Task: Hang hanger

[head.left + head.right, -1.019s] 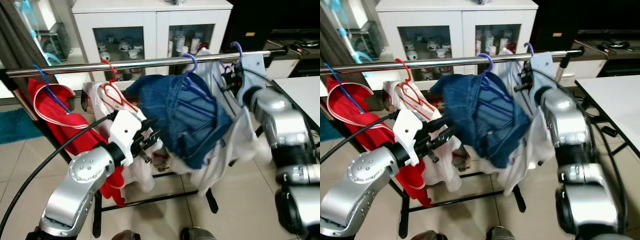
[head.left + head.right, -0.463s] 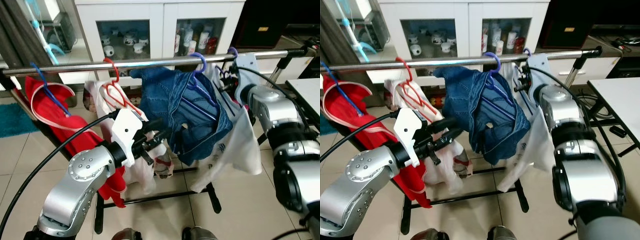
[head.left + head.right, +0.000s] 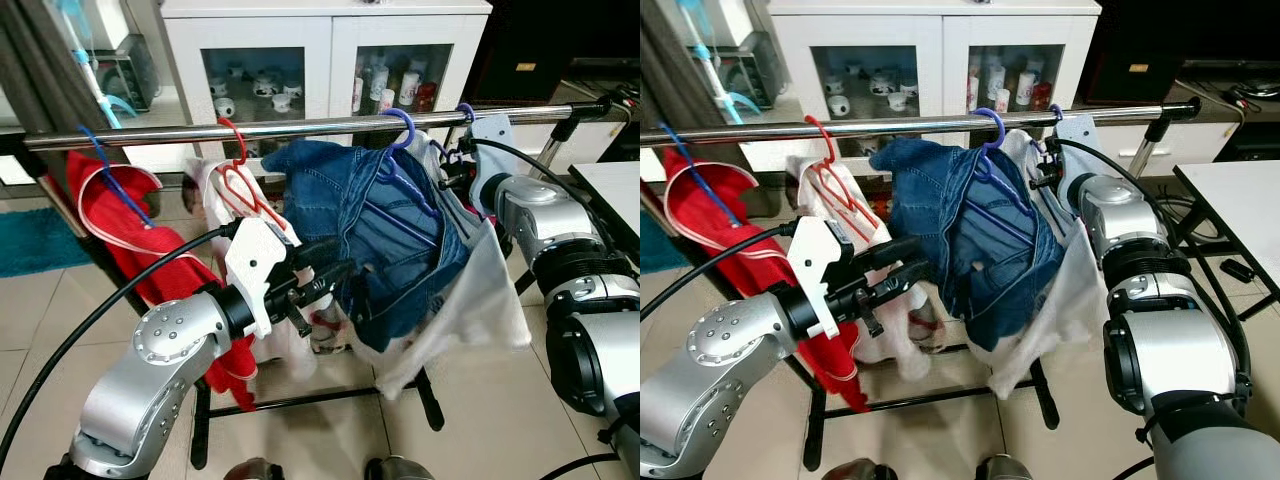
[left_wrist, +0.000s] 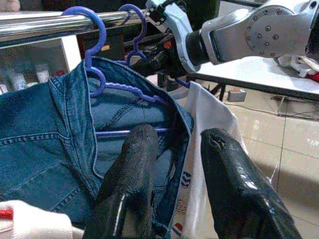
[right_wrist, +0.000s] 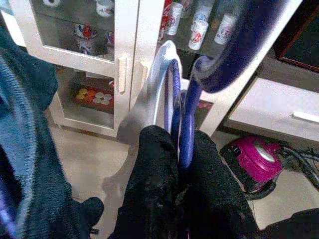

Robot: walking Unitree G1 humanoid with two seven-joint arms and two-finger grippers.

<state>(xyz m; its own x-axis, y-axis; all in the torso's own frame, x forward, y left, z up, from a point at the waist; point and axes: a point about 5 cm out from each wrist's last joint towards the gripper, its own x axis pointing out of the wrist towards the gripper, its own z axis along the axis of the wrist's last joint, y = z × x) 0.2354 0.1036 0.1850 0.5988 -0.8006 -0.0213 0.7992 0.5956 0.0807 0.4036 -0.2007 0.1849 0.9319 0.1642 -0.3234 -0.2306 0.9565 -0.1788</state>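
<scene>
Rail: I take the steel rail (image 3: 300, 128) as my landmark; against the frame 1.0 s ago the whole picture has shifted, so my head camera moved, not the rack.
Denim garment: the denim garment (image 3: 385, 235) hangs below mid-rail on its own purple hook; 1.0 s ago it bulged out wider, now it drapes closer under the rail.
White shirt: the white shirt (image 3: 470, 300) hangs below the rail's right end, behind and beside the denim; it has swung and now falls lower and flatter than 0.5 s ago.
Red garment: the red garment (image 3: 115, 225) hangs at the rail's left end, unchanged.
Right gripper: my right gripper (image 5: 179, 169) is up at the rail's right end, both fingers pinched tight on the purple hanger (image 5: 185, 134) stem, as 1.0 s ago.
Hanger: the purple hanger's hook (image 3: 466, 110) now looks to sit over the rail; I can't tell if it bears full weight.
Left gripper: my left gripper (image 4: 174, 149) sits below mid-rail, fingers parted and holding nothing, tips against the denim; it has crept nearer the denim.
Meaning: I judge the hanging nearly done, with release left.
</scene>
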